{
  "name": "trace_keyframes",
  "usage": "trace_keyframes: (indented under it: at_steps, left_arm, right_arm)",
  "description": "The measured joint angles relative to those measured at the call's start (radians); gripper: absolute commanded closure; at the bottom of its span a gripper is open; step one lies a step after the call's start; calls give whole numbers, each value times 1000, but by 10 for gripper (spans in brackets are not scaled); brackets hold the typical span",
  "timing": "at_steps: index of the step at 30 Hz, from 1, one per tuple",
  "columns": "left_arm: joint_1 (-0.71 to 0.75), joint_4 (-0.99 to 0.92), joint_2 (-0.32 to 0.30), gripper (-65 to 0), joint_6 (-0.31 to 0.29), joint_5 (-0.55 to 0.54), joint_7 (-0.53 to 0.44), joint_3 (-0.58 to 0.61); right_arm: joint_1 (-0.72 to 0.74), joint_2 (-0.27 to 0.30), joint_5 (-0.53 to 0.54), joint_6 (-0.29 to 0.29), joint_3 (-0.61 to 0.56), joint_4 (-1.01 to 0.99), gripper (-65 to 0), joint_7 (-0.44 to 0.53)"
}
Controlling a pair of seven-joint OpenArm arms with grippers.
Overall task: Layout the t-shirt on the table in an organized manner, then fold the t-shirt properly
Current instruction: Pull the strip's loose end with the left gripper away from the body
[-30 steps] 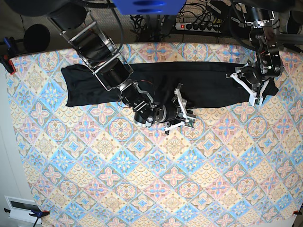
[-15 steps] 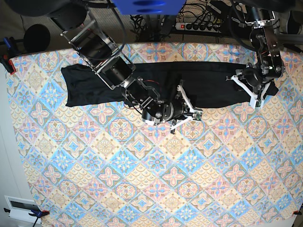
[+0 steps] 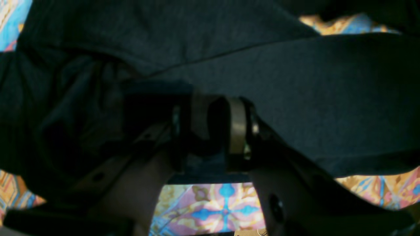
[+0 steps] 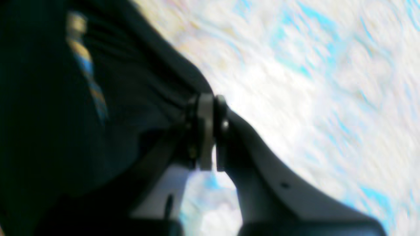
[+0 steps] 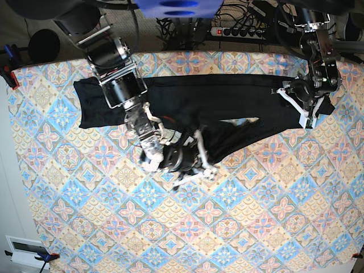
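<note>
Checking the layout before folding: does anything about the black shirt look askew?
Yes. The right pincer has the t-shirt's lower edge pinched and dragged toward the table's centre, leaving a gap of tablecloth inside the fabric.

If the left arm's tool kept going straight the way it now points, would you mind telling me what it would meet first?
Most likely the black t-shirt: the left tool hovers above it, with the patterned table underneath the fabric.
</note>
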Motion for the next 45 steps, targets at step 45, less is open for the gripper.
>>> trace_keyframes:
  at_steps: [45]
  left_arm:
    - [-430, -334, -2, -316, 1, 16, -50, 217]
  right_arm:
    - [-406, 121, 2, -5, 270, 459, -182, 4]
